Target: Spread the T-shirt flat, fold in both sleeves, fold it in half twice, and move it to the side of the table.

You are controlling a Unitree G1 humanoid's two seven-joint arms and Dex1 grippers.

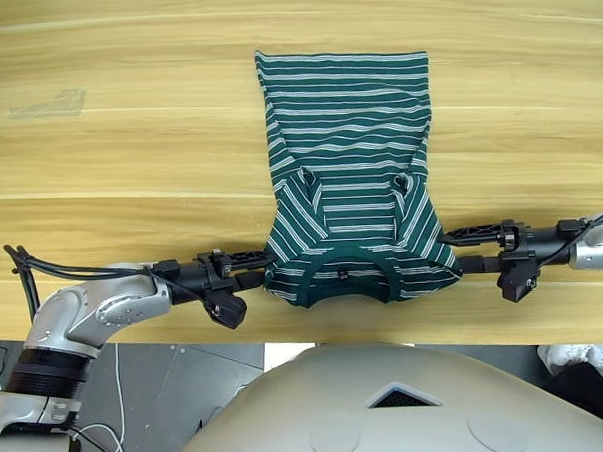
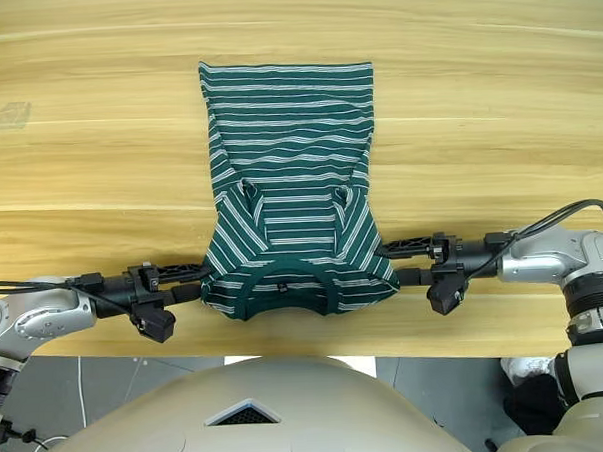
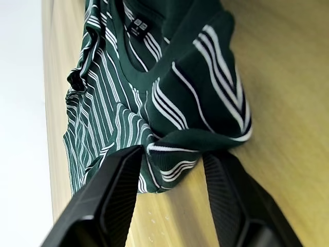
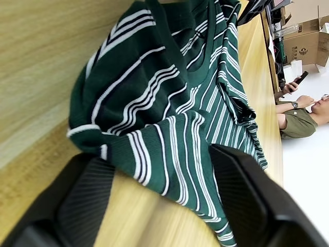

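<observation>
Both grippers sit at the wooden table's (image 1: 120,184) near edge, one at each shoulder of the green striped T-shirt (image 1: 348,134). The left gripper (image 1: 266,267) is spread, its fingers (image 3: 110,195) straddling the bunched left shoulder corner. The right gripper (image 1: 449,252) is likewise parted around the right shoulder. The shirt lies lengthwise mid-table, sleeves folded inward, collar (image 1: 338,256) nearest the robot, hem at the far end.

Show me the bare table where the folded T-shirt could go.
Bare wood runs wide on the table left of the T-shirt, beyond the left end effector, and wide right of it, beyond the right end effector. A narrower strip lies past its far edge. The near edge is crowded: both end effectors straddle the shoulders there.
</observation>
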